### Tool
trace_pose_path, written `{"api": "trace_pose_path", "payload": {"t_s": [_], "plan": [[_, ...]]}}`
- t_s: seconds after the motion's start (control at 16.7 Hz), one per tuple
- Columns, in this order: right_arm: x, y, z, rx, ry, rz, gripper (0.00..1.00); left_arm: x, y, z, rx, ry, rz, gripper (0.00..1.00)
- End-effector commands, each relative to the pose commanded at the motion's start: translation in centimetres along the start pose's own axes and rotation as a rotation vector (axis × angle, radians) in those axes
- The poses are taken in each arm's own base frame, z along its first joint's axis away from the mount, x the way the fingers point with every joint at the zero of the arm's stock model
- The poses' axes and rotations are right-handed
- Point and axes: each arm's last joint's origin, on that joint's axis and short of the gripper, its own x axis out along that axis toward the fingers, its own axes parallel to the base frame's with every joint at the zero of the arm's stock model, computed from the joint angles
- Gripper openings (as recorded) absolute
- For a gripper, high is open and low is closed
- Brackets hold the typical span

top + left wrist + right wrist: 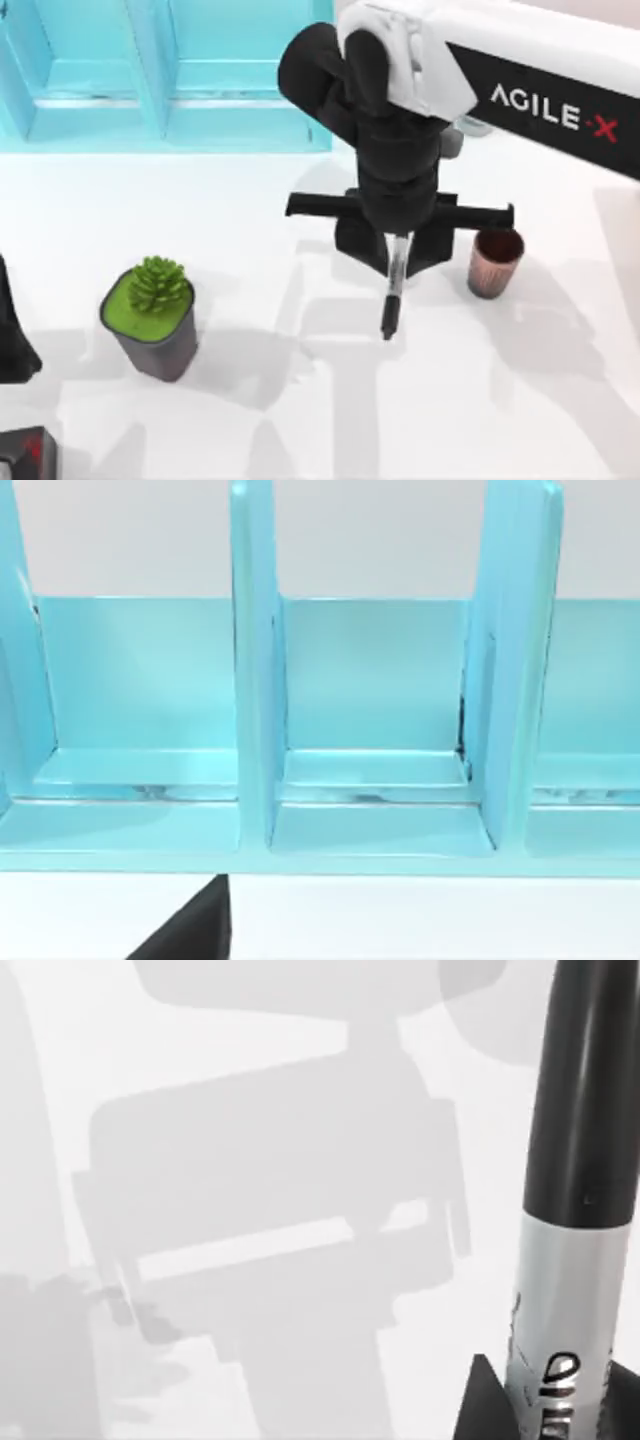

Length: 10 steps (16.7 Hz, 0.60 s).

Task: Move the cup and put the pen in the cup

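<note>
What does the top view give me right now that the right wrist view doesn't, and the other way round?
Top view alone: the cup standing upright on the table to the right of the right gripper, the succulent pot toward the left, the blue shelf at the back, and the left arm parked at the left edge. Right wrist view alone: the lettering on the label band up close. Both: the pen, held by the right gripper above the table.

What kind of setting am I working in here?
Likely a simulated desk or office tabletop: a white table with a turquoise shelf unit behind, a potted succulent, the cup, and the pen in the right gripper.
</note>
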Motion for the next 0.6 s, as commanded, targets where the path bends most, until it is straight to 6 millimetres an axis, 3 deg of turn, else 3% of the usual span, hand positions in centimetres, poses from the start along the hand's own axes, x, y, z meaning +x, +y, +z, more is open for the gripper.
{"api": "trace_pose_path", "payload": {"t_s": [0.36, 0.6], "plan": [[-0.67, -0.46, -1.0, -0.001, 0.005, -0.007, 0.0, 0.0, 0.0, 0.0, 0.0, 0.0, 0.0, 1.0], [0.3, -0.46, -0.83, -0.009, 0.001, -0.027, 0.0, 0.0, 0.0, 0.0, 0.0, 0.0, 0.0, 1.0]]}}
